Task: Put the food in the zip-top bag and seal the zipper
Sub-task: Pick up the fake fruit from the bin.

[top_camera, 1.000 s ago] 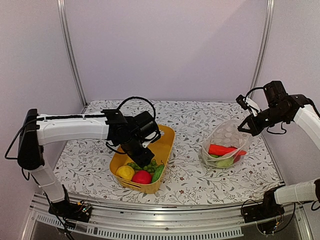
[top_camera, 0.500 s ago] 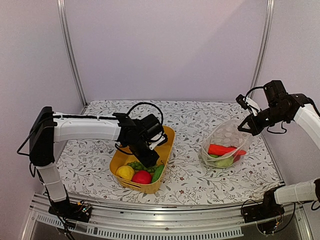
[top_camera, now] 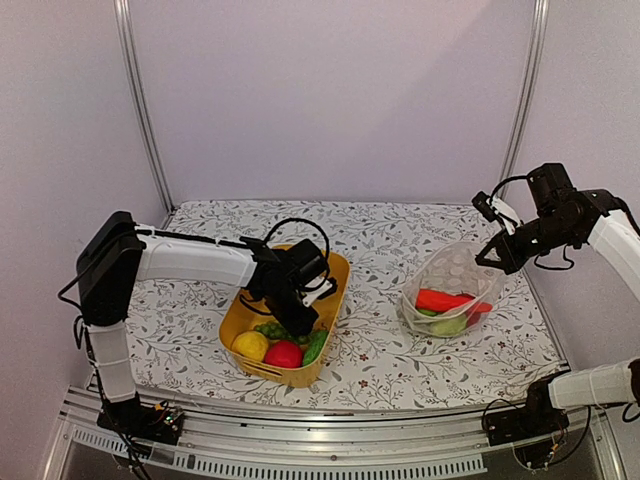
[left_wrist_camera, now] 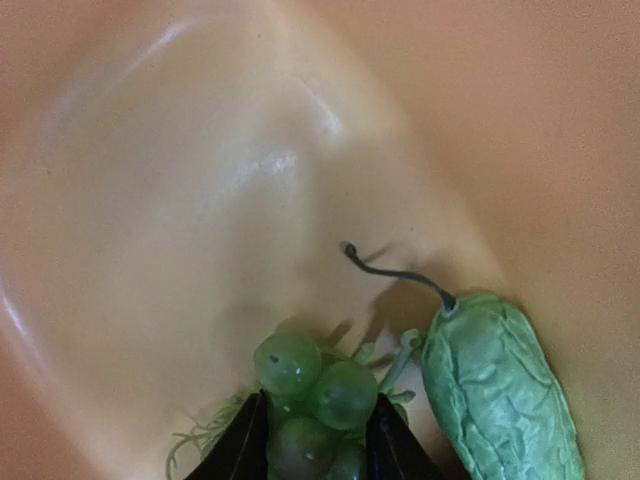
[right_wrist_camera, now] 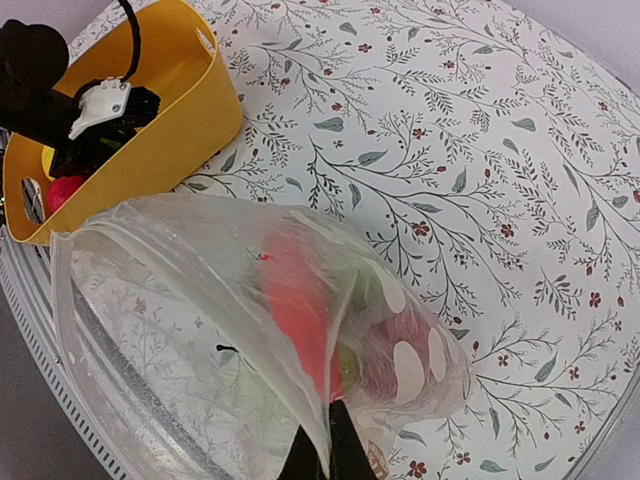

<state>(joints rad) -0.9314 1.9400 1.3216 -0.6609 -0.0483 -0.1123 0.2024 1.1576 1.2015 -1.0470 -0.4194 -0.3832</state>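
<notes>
My left gripper (top_camera: 300, 320) is down inside the yellow basket (top_camera: 335, 275), and its fingers press both sides of a bunch of green grapes (left_wrist_camera: 320, 385). A long green (left_wrist_camera: 500, 400) vegetable lies just right of the grapes. A yellow fruit (top_camera: 250, 345) and a red fruit (top_camera: 284, 354) sit at the basket's near end. At the right, my right gripper (top_camera: 492, 258) is shut on the upper edge of the zip-top bag (top_camera: 450, 270) and holds its mouth lifted open. Inside the bag lie a red chili (top_camera: 445, 299) and green food (top_camera: 448, 324). I cannot make out the zipper as separate from the bag edge.
The floral tablecloth (top_camera: 380, 250) covers the table between basket and bag. In the right wrist view the basket (right_wrist_camera: 190, 120) lies far left of the bag (right_wrist_camera: 200, 330). Metal frame posts (top_camera: 140, 100) stand at the back corners, and a rail runs along the near edge.
The left arm has reached further right and lower into the basket, and its jaws have narrowed onto the grapes. The right gripper and bag have not moved.
</notes>
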